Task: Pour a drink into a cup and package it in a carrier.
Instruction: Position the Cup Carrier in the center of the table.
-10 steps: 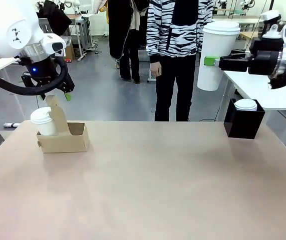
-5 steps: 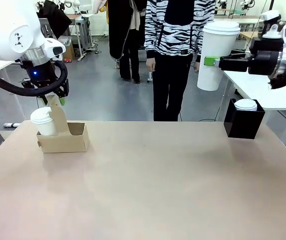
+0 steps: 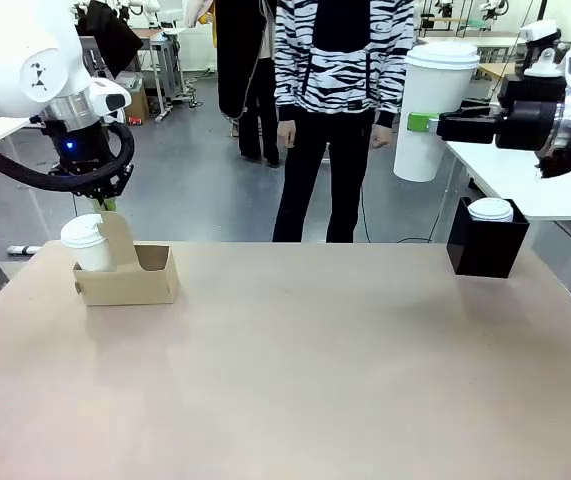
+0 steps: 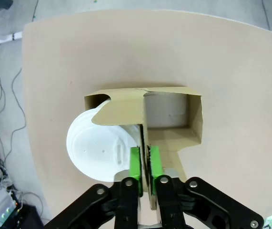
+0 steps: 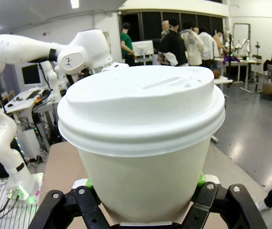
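My left claw (image 3: 106,197) hangs over the ten o'clock part of the table (image 3: 295,380). It is pressed together on the handle tab (image 4: 126,107) of the carrier (image 3: 125,278). In my left wrist view the green pads (image 4: 135,160) clamp the thin cardboard from both sides. The carrier rests on the table. The lidded cup (image 4: 100,148) stands in the slot at nine o'clock from the tab, and the slot at one o'clock (image 4: 166,112) is bare cardboard.

My right claw (image 3: 425,121) is up in the air toward two o'clock, well apart from the carrier. It is pinching a second cup (image 3: 440,100), white with a white sip lid and held upright. In my right wrist view the fingers (image 5: 89,185) grip its lower wall at eight and four o'clock, below the lid.

A black box (image 3: 485,252) sits on the table at two o'clock, below that raised cup, with a white lid (image 3: 490,209) showing at its top.

At twelve o'clock, past the far edge, a person (image 3: 330,90) in a zebra-striped top stands with both hands hanging down.
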Robot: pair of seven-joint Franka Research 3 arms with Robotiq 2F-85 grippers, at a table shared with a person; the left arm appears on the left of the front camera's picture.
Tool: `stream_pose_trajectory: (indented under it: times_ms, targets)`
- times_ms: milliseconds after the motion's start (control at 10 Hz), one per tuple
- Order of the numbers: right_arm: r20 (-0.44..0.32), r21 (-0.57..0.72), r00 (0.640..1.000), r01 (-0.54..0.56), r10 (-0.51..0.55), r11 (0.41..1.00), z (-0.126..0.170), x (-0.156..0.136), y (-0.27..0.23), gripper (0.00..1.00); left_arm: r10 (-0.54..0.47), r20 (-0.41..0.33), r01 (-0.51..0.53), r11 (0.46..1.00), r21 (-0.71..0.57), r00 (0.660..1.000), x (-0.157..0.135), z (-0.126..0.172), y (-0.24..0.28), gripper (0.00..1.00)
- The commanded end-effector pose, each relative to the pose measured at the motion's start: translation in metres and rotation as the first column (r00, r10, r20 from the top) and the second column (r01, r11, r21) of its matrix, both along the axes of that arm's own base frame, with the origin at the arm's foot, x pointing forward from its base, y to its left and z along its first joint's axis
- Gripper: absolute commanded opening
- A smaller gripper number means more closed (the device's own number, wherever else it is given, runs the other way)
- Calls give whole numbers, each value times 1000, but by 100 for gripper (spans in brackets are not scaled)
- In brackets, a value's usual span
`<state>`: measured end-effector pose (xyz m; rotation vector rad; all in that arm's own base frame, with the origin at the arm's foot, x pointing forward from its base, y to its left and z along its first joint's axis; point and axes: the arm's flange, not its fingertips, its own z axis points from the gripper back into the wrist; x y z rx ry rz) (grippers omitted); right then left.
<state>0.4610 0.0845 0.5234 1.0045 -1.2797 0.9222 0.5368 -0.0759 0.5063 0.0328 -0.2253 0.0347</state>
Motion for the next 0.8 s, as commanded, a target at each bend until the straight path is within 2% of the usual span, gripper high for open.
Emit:
stream_pose_trajectory:
  times_ms: [0,100,200,300,500,600,700]
  targets:
    - [6,8,1000,1,-2,1000,5,2,2,80,21,-16,-21,1000,18,1000,8,1,-1,0]
    - [6,8,1000,1,-2,1000,5,2,2,80,50,-20,-50,999,9,999,13,0,3,0]
    - [6,8,1000,1,-2,1000,5,2,2,80,26,-127,-27,1000,-7,992,16,-7,8,0]
    - [6,8,1000,1,-2,1000,5,2,2,80,7,-9,-7,1000,-1,1000,5,-2,1,0]
    - [6,8,1000,1,-2,1000,5,2,2,80,7,-9,-7,1000,-1,1000,5,-2,1,0]
    - [6,8,1000,1,-2,1000,5,2,2,80,10,-34,-10,1000,-3,999,9,-3,0,2]
    - [6,8,1000,1,-2,1000,5,2,2,80,48,-49,-49,999,-18,998,4,4,-1,2]
